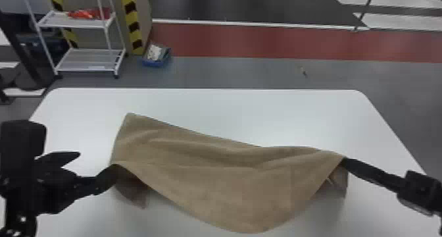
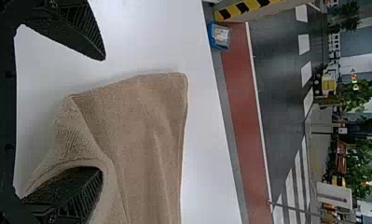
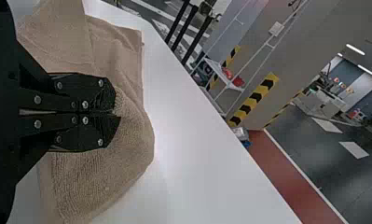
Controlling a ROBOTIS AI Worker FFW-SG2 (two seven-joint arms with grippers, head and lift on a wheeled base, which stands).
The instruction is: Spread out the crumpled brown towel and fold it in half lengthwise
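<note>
The towel (image 1: pixel 210 167) spreads over the surface (image 1: pixel 230 104), left pincer (image 1: pixel 96 164) at its 9 o'clock, right pincer (image 1: pixel 344 161) at 3. Beyond the surface, on the floor (image 1: pixel 250 71), a rack (image 1: pixel 88 60) stands towards 10 o'clock, a bin (image 1: pixel 157 63) at 11.

No legible text, labels, brands, numbers or signs.

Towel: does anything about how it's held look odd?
Yes: the towel is draped over one finger of the open left gripper, seemingly unpinched, while the right gripper is shut on its other end.
</note>
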